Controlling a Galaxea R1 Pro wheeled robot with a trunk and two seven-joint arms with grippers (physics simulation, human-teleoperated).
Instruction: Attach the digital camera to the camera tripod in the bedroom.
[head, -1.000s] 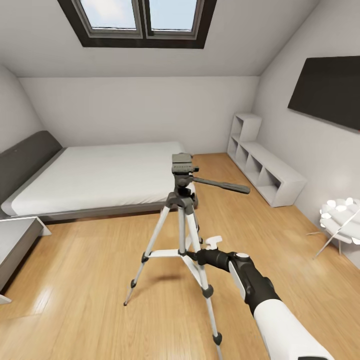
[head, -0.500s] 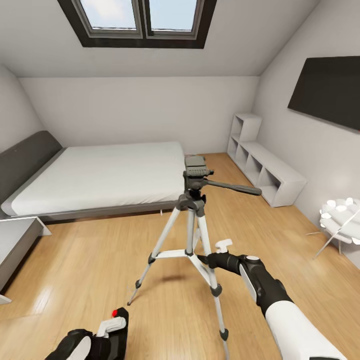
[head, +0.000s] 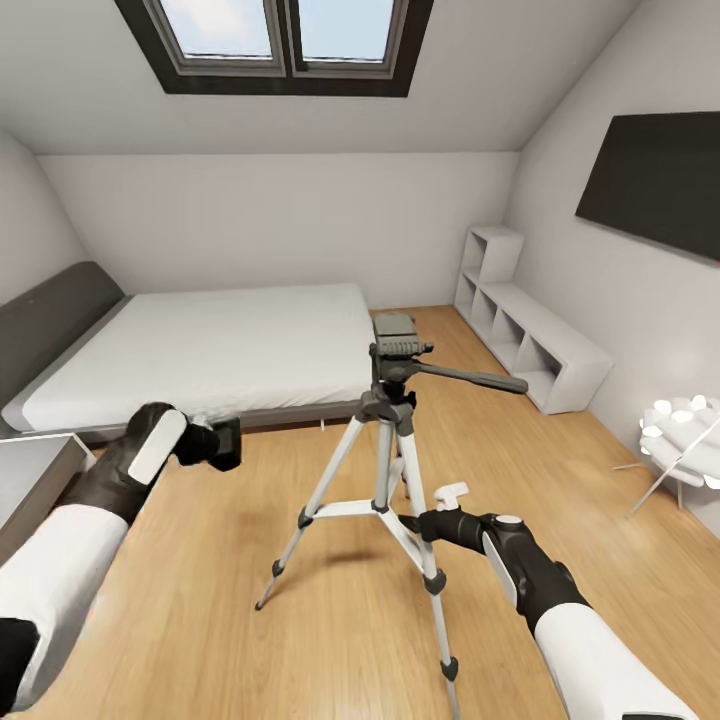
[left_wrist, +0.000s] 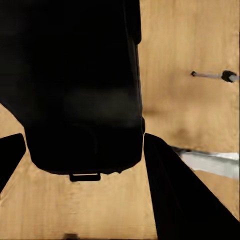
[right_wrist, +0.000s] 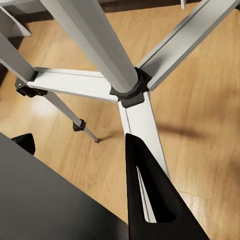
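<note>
Our left pincer (head: 213, 441) grips the digital camera (head: 222, 443) at nine o'clock from the camera tripod (head: 385, 455); its pan handle points toward three o'clock. Our right pincer (head: 432, 512) clamps the tripod's leg.

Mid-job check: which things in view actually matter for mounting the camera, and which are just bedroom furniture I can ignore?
Matter for the job:
digital camera, held in the left gripper
camera tripod, its head bare
right gripper, at the tripod's leg

Ignore:
bed
white cube shelf
wall TV
skylight
white chair
</note>
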